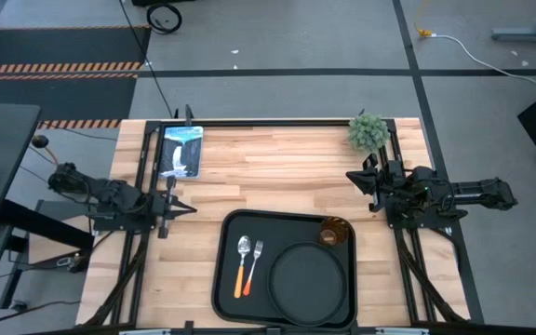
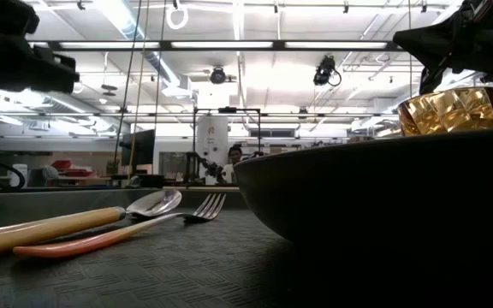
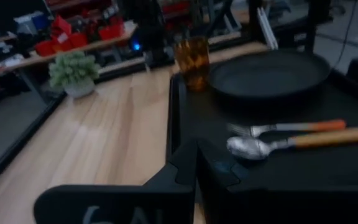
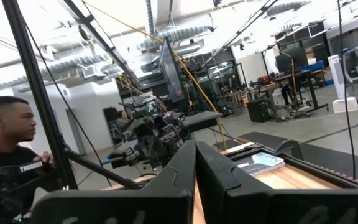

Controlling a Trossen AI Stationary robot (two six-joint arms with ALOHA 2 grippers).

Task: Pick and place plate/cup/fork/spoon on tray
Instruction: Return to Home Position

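The black rectangular tray [image 1: 226, 279] lies at the table's near middle. The round black plate [image 1: 310, 279] rests flat on the tray's right half. The amber cup [image 1: 333, 231] stands upright in the tray's far right corner. The spoon [image 1: 242, 265] and the fork [image 1: 253, 263] lie side by side on the tray's left half, heads toward the far edge. They also show in the left wrist view: spoon [image 3: 291, 142], fork [image 3: 284, 127], cup [image 3: 192, 59]. My left gripper [image 1: 190, 207] is shut and empty, left of the tray. My right gripper [image 1: 352, 176] is shut and empty, beyond the tray's far right.
A small potted plant [image 1: 368, 132] stands at the table's far right. A blue and white packet [image 1: 180, 149] lies at the far left. Bare wood lies between them. A person [image 4: 5, 143] shows beyond the table in the right wrist view.
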